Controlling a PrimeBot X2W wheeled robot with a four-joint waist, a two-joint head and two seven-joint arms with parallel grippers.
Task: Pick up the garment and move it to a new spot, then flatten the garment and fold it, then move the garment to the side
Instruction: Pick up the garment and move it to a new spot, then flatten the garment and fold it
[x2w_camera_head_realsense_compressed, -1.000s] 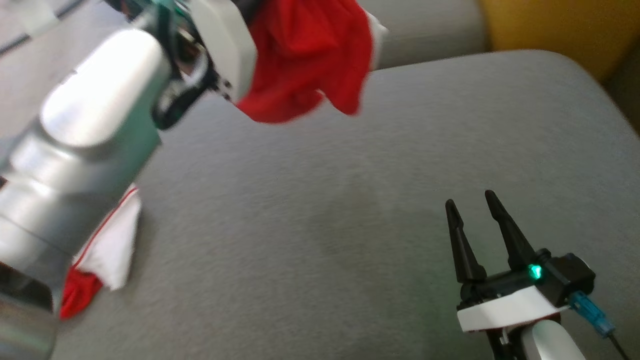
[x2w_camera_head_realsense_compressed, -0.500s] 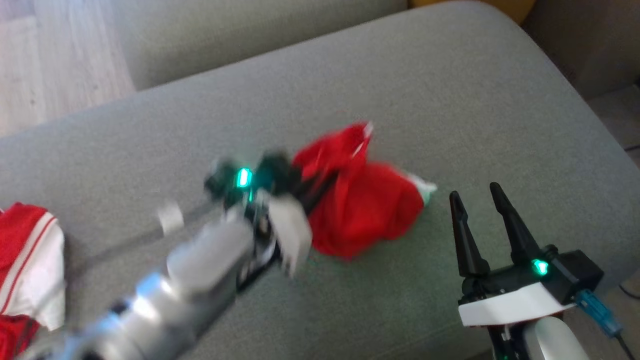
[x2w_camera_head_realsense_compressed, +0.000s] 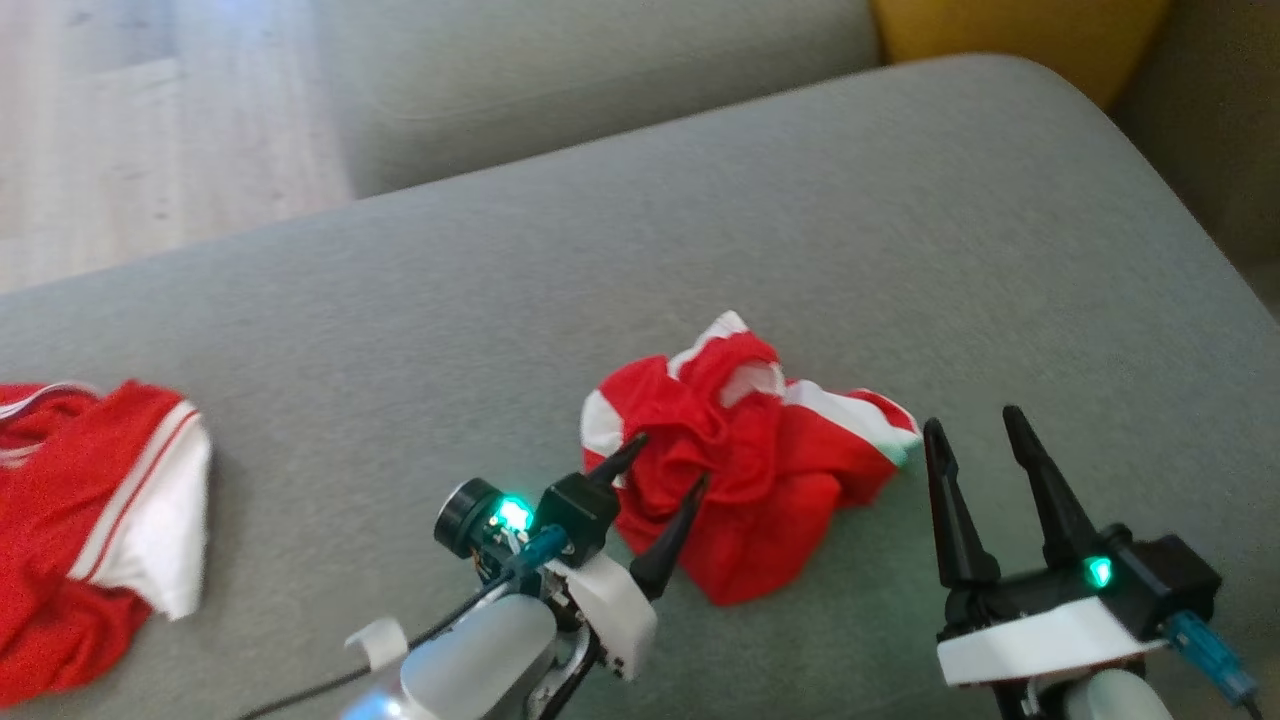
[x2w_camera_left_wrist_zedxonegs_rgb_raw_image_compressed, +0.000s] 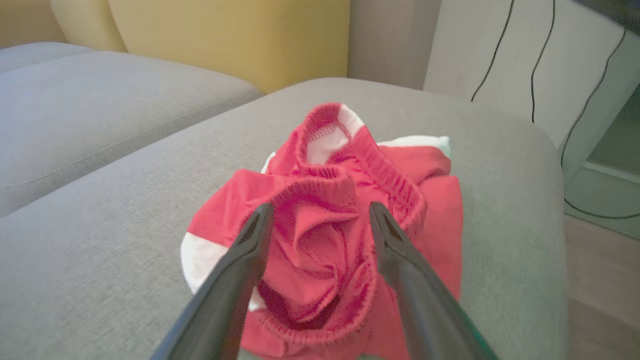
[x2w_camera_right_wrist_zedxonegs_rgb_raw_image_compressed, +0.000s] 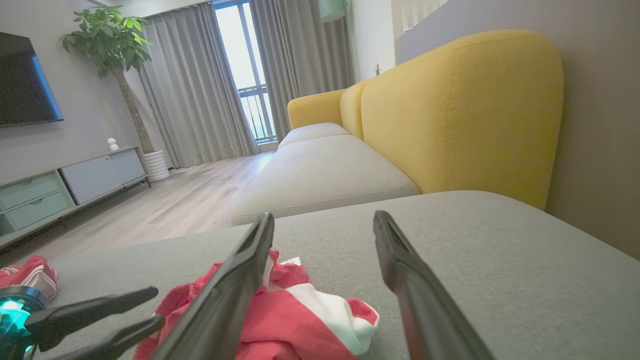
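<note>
The garment (x2w_camera_head_realsense_compressed: 745, 480), red with white panels, lies crumpled in a heap near the middle of the grey seat cushion (x2w_camera_head_realsense_compressed: 700, 250), towards its right end. It is bunched so tightly that its shape and most of its folds are hidden, and only an elastic-looking hem and some white patches can be made out. The left gripper (x2w_camera_head_realsense_compressed: 670, 460) sits at the heap's near-left edge with its fingers spread wide and no cloth pinched between them. The left wrist view shows the tips over the red fabric, but whether they touch it cannot be told. The left arm is cut off by the bottom edge of the head view. The right gripper (x2w_camera_head_realsense_compressed: 972, 418) hovers just right of the heap, its fingers parted and with nothing between them. In the right wrist view one of its fingers covers part of the cloth. A second garment (x2w_camera_head_realsense_compressed: 90, 520), also red and white, lies well apart at the far left of the cushion, cut off by the picture's edge. That makes two garments and two grippers. Beyond lie another grey cushion (x2w_camera_head_realsense_compressed: 600, 90), a yellow backrest (x2w_camera_right_wrist_zedxonegs_rgb_raw_image_compressed: 460, 110) and wooden floor (x2w_camera_head_realsense_compressed: 150, 130).
</note>
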